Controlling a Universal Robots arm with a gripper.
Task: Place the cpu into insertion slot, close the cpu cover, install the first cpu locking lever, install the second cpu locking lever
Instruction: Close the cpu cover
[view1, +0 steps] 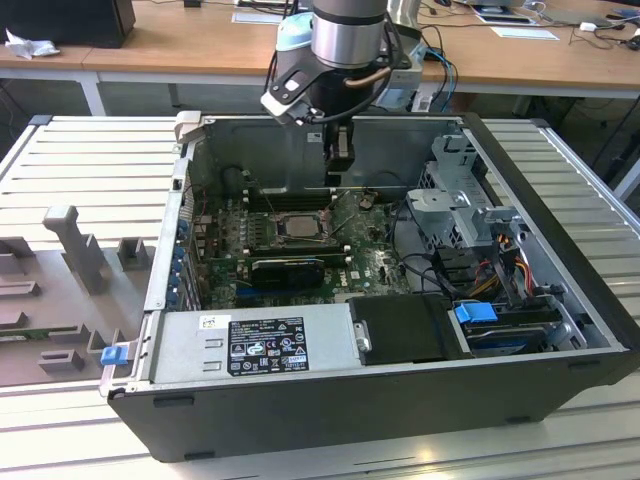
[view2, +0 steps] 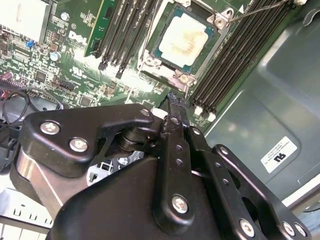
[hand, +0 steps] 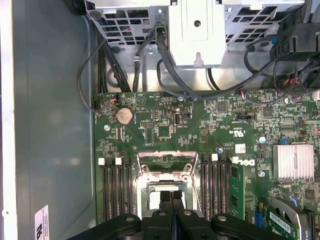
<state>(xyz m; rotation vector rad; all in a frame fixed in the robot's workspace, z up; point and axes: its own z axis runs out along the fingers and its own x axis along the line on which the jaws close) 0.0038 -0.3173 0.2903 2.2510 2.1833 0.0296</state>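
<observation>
Claw (hand: 171, 194), fingers pressed together and empty, poised near the one cpu (view2: 183, 39), which lies flat in the single insertion slot (view2: 150, 63) on the green circuit board (hand: 160, 115). One open computer case (view1: 400, 400), holding the board, rests on a ribbed grey worktop (view1: 90, 160); wooden desks (view1: 180, 40) with scattered papers stand behind.

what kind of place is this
Probably a robotics lab or workshop: an open computer case sits on a slatted metal workbench, a robot arm reaches into it, and wooden desks with cables and papers stand behind.
</observation>
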